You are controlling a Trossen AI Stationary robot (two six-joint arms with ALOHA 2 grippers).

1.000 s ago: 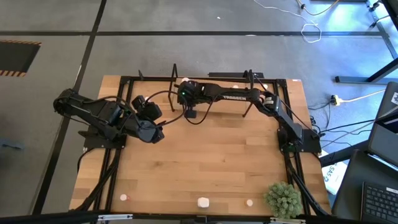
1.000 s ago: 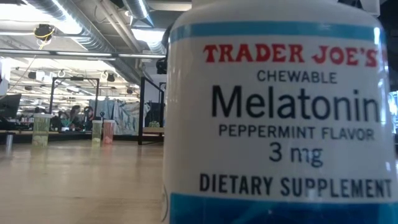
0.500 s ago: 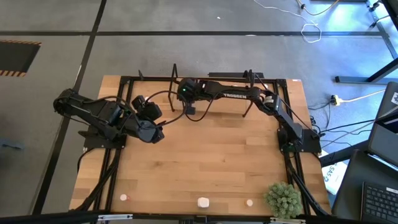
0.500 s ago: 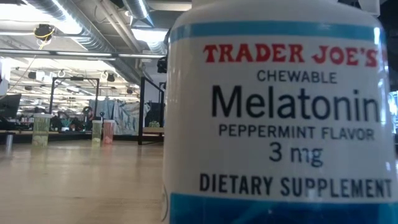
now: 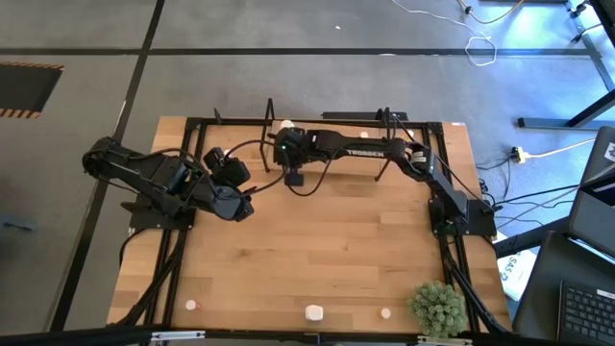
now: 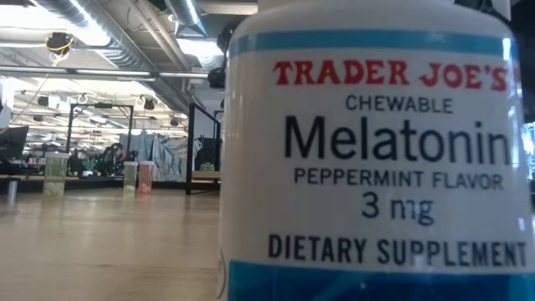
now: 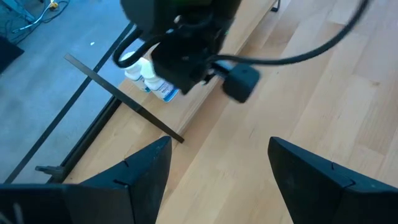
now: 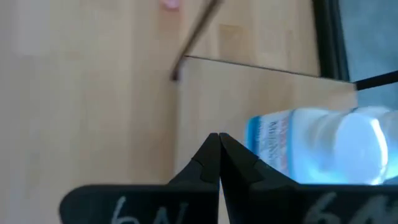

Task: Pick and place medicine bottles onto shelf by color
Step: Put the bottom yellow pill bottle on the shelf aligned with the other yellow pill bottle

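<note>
A white bottle [image 6: 376,150] is seen closest, at the table's [image 5: 317,250] near edge, well apart from the shelf [image 5: 327,144]. Small bottles [image 5: 191,305] are set along the same edge. The left gripper [image 5: 242,207] is held short of the shelf, fingers [image 7: 143,174] apart. The right gripper [image 5: 284,144] is placed at the shelf, fingers [image 8: 208,163] pressed together, empty, just beside white bottles [image 7: 146,74] standing there.
</note>
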